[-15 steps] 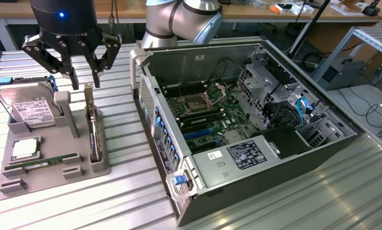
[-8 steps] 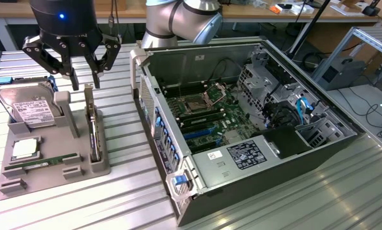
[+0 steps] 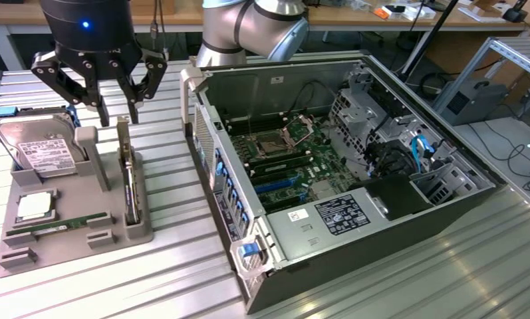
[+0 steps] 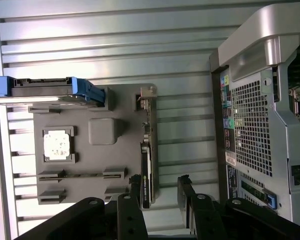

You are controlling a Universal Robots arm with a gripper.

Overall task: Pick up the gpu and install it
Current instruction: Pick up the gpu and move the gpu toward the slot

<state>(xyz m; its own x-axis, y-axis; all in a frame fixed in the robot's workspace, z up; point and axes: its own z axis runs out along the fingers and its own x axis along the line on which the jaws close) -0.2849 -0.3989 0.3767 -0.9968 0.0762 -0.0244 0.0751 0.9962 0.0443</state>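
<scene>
**A:** Item one, the claw?

**B:** Claw, black, hanging on the arm. Its fingers are partly open and grip nothing.

**A:** Item two, the graphics card?

**B:** Graphics card, green with a silver end bracket. It stands on edge in a slot of the grey tray, on the exterior view's right side of that tray. The claw hangs just above the card's far end. In the wrist view the card runs up to the gap of the claw, close beside one fingertip.

**A:** Other tray contents?

**B:** Hard drive in a blue frame, white label, print too small to read. Square silver chip. Long memory stick lying in its groove.

**A:** Beyond the tray?

**B:** Computer case, side panel off, lying on the ribbed metal table at the exterior view's right of the tray. Inside it, one black label and one small white sticker, both unreadable.
</scene>
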